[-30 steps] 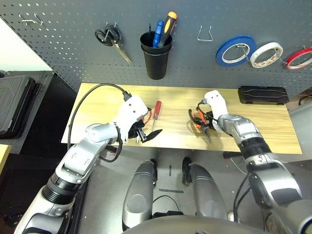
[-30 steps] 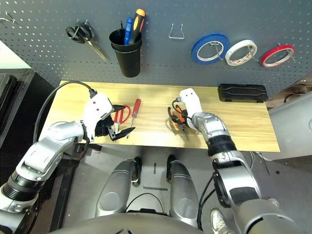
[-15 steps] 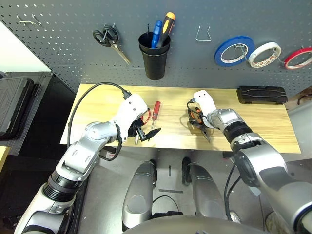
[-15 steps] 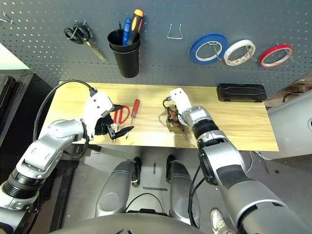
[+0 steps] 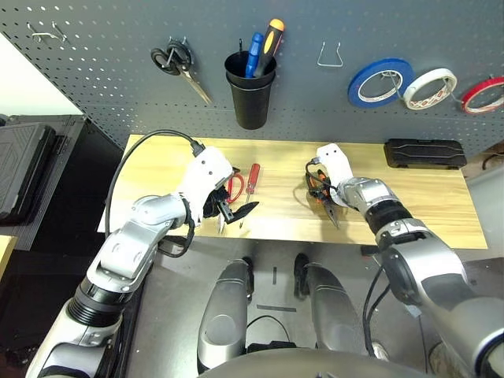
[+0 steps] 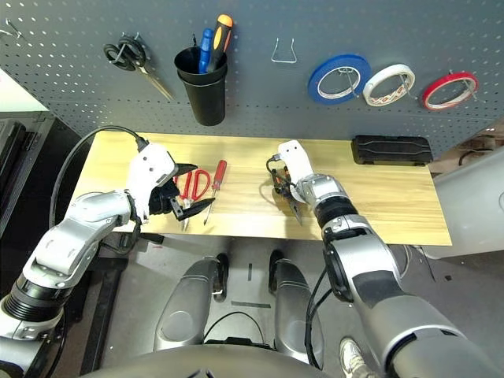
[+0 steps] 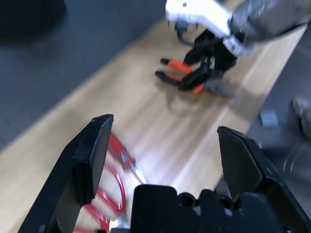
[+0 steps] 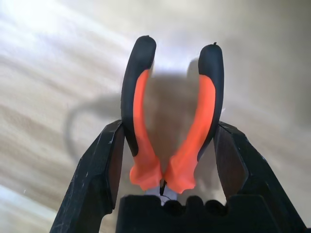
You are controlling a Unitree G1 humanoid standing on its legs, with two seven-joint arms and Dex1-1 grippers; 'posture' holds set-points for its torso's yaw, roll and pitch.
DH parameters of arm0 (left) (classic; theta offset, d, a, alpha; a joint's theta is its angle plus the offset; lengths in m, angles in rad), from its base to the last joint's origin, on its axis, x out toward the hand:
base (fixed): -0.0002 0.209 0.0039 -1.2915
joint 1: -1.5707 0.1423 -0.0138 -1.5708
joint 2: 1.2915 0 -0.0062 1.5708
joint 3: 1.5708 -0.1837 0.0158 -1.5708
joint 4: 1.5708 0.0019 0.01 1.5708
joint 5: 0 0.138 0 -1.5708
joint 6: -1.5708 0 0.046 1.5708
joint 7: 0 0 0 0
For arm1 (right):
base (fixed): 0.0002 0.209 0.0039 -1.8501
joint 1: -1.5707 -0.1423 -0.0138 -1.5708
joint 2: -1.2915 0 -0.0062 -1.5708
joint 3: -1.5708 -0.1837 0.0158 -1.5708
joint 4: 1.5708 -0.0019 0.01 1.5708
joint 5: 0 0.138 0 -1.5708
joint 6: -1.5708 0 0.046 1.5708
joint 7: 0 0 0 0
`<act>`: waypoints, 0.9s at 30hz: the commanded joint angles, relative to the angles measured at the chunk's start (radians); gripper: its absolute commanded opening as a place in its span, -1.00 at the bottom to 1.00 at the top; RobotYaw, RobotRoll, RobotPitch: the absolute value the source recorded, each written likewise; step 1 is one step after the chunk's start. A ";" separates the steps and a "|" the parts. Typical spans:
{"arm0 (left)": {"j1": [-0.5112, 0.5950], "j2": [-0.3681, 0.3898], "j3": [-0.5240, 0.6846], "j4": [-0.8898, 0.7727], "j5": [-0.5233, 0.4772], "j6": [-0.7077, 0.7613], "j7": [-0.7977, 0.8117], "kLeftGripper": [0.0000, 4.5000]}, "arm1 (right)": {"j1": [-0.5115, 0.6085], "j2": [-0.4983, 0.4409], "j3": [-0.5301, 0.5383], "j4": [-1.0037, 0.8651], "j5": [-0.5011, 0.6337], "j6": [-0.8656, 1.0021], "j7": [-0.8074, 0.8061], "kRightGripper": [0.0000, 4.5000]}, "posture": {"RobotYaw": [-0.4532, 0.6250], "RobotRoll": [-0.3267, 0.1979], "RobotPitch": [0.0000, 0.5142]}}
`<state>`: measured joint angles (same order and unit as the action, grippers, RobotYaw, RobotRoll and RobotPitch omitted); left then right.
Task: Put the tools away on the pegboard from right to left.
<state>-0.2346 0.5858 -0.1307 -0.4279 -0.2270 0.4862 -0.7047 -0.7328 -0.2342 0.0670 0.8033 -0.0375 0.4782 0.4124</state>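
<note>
The right gripper (image 8: 167,160) was closed on the pliers (image 8: 170,126), its two black fingers (image 8: 104,165) pressing on the outsides of the orange-and-black handles, which pointed away from the wrist over the table (image 5: 425,201). From the head camera, the pliers (image 5: 321,195) sat near the middle of the table, below the empty wire hook (image 5: 330,55) on the pegboard (image 5: 102,71), with their metal nose toward the table's near edge.

The left gripper (image 7: 165,150) stood wide open and held nothing; it hung over the left part of the table. Just beside it, on the table, lay the red scissors (image 6: 191,186) and, next to them toward the pliers, the screwdriver (image 5: 251,180).

On the pegboard, right of the empty hook, hung a blue tape (image 5: 381,82), a white tape (image 5: 430,87) and the red tape (image 5: 483,94), in that order. Left of the hook were the black cup (image 5: 250,93) with tools in it and the black scissors (image 5: 178,64).
</note>
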 commanded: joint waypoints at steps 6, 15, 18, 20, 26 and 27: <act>-0.054 -0.053 0.087 -0.111 -0.109 0.003 0.024 1.00 | 0.157 -0.100 0.005 -0.314 0.001 -0.134 0.068 0.36 | 0.40 0.25 0.01; -0.145 -0.080 0.158 -0.176 -0.207 0.046 0.074 1.00 | 0.249 -0.137 -0.046 -0.450 0.029 -0.314 0.055 0.36 | 0.39 0.25 -0.06; -0.159 -0.085 0.173 -0.194 -0.233 0.059 0.096 1.00 | 0.272 -0.146 -0.053 -0.457 0.031 -0.384 0.057 0.36 | 0.39 0.25 -0.07; -0.165 -0.084 0.180 -0.200 -0.246 0.062 0.105 1.00 | 0.285 -0.144 -0.069 -0.465 0.040 -0.437 0.047 0.36 | 0.39 0.25 -0.08; -0.193 -0.085 0.190 -0.213 -0.286 0.076 0.134 1.00 | 0.312 -0.154 -0.097 -0.525 0.069 -0.534 0.051 0.36 | 0.37 0.25 -0.08; -0.200 -0.086 0.188 -0.214 -0.290 0.079 0.139 1.00 | 0.317 -0.154 -0.105 -0.544 0.074 -0.549 0.044 0.36 | 0.36 0.25 -0.08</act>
<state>-0.4318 0.5010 0.0581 -0.6143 -0.4965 0.5511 -0.5713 -0.4356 -0.3778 -0.0111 0.3049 0.0176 -0.0296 0.4634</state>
